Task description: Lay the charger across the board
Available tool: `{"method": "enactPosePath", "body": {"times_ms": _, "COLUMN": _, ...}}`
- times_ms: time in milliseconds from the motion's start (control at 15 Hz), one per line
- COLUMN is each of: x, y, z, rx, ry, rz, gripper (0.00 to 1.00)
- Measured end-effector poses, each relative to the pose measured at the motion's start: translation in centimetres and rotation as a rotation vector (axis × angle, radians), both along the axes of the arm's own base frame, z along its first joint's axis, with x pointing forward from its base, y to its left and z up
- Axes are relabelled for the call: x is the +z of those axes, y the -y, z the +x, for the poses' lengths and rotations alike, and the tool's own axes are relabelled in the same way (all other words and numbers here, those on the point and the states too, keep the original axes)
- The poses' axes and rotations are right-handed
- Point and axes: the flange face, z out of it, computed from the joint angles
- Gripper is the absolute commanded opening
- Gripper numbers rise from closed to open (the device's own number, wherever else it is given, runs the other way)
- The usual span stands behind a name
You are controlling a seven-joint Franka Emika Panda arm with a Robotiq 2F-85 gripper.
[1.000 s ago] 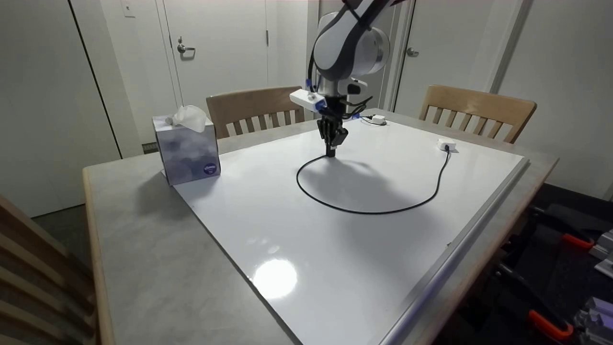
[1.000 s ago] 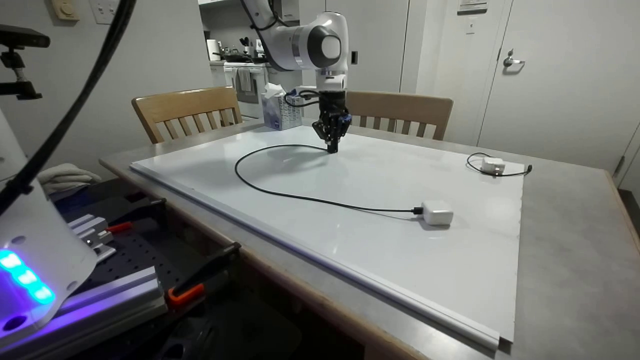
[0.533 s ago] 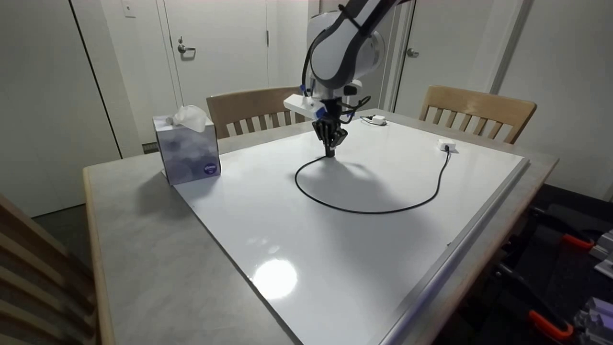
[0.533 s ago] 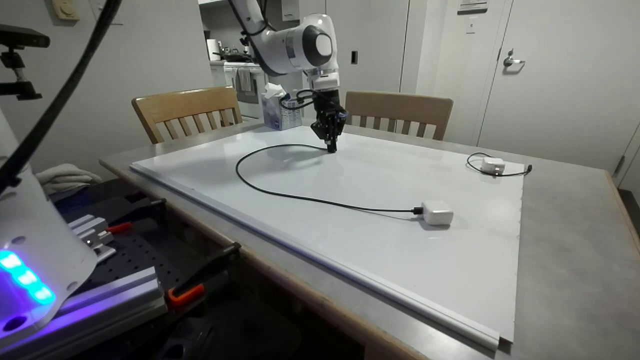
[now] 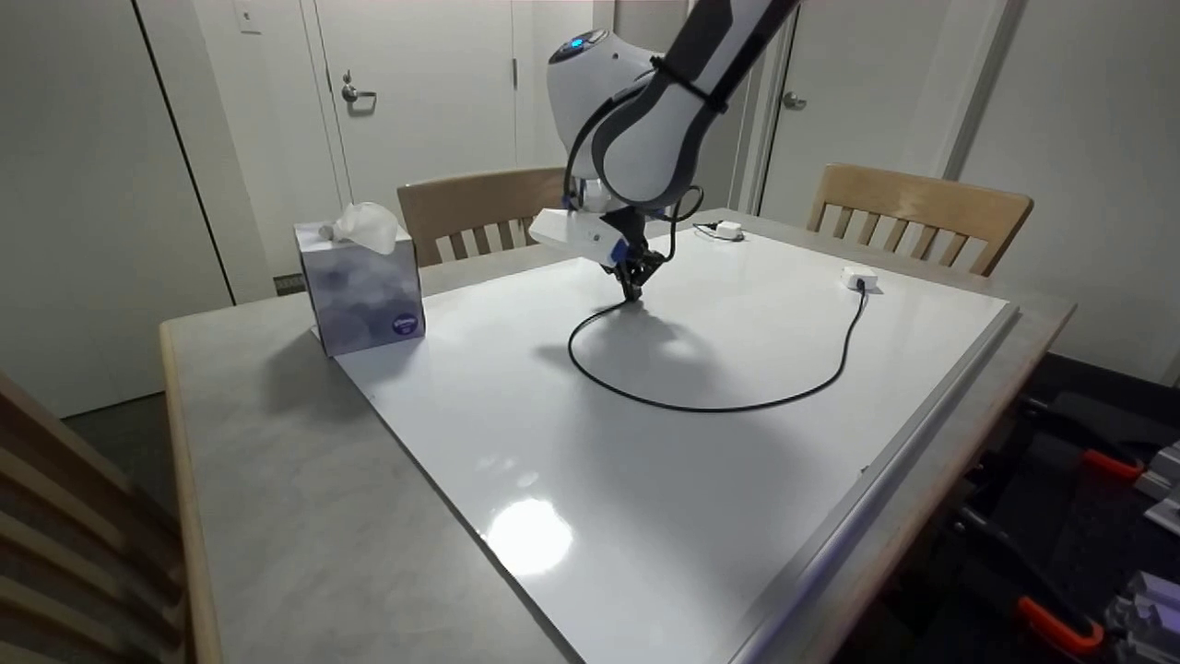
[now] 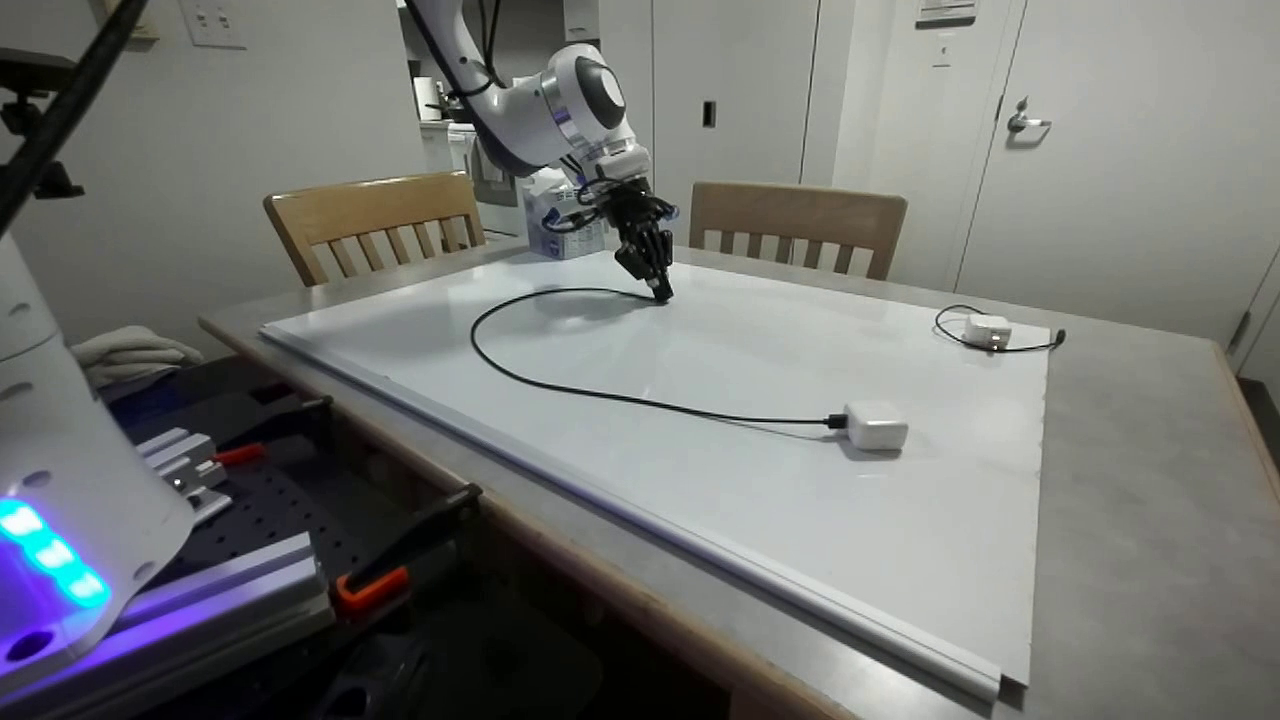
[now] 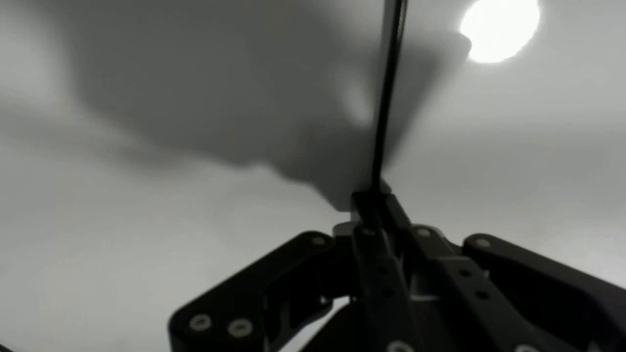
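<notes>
Our gripper is pinching the charger by its thin black cable, both fingers lying close together with the cable running out from between their tips. In the wrist view we are seeing that cable heading straight for the top edge. We are gripping it at the stretch farthest from the pale plug block. From the gripper the cable is sweeping over the glossy white board in one wide bend and ending at a black connector that is sitting in the plug block. In both exterior views we are finding the charger lying within the board's edges.

Our arm is leaning out over the board and our gripper is pointing down at a slant; whether its tips are touching the surface, we are not able to tell.

Near one corner of the board, well apart from our gripper, a second pale plug is resting with a short black lead curling around it, and that lead is poking past the edge, over the grey tabletop. At another corner a blue tissue box is standing upright, with a white tissue sticking out of its top.
</notes>
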Motion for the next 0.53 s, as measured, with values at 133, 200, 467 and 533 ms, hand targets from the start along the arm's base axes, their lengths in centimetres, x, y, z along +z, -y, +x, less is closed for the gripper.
{"method": "enactPosePath", "body": {"times_ms": 133, "x": 0.0, "y": 0.1, "z": 0.0, "rx": -0.001, "ry": 0.0, "rz": -0.002, "gripper": 0.02}}
{"method": "enactPosePath", "body": {"times_ms": 200, "x": 0.0, "y": 0.0, "z": 0.0, "rx": 0.004, "ry": 0.0, "rz": -0.004, "gripper": 0.02}}
{"method": "enactPosePath", "body": {"times_ms": 467, "x": -0.2, "y": -2.4, "z": -0.2, "rx": 0.155, "ry": -0.041, "rz": -0.023, "gripper": 0.02}}
{"method": "enactPosePath", "body": {"times_ms": 533, "x": -0.2, "y": -3.3, "z": -0.4, "rx": 0.196, "ry": -0.055, "rz": -0.028, "gripper": 0.02}}
